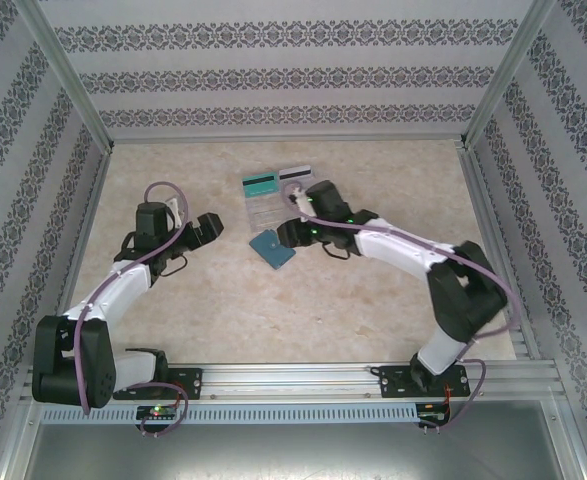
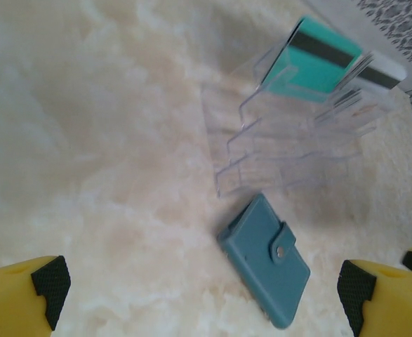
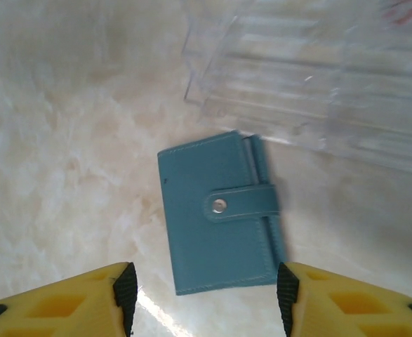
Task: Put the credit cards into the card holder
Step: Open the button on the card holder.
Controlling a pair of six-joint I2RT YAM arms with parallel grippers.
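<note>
- Top external view: the card holder [image 1: 272,249] lies flat on the marble-look bench [image 1: 373,320], roughly mid-frame, right at the lower edge of the clear tray [image 1: 273,212].
- Two cards are at the upper end of that tray: a teal credit card [image 1: 260,183] on the left and a white credit card [image 1: 295,172] just right of it. Both have the dark stripe showing.
- The right end effector [image 1: 285,235] sits right by the holder's upper right side. The left end effector [image 1: 213,228] is further left, well clear of the holder and pointing toward it.
- Right wrist view: the card holder [image 3: 220,214] is folded closed with the clasp tab snapped across it, and the clear tray [image 3: 318,91] almost touches its upper corner.
- The right end effector [image 3: 206,289] is closing, fingers partly spread, one at each side of the holder's lower end. No contact as far as I can see.
- Left wrist view: the left end effector [image 2: 202,291] is released, with nothing held.
- The card holder [image 2: 265,260] is lower centre, tilted diagonally.
- The clear tray [image 2: 290,140] is above it, with the teal credit card [image 2: 316,60] and white credit card [image 2: 384,74] standing in its slots at upper right.
</note>
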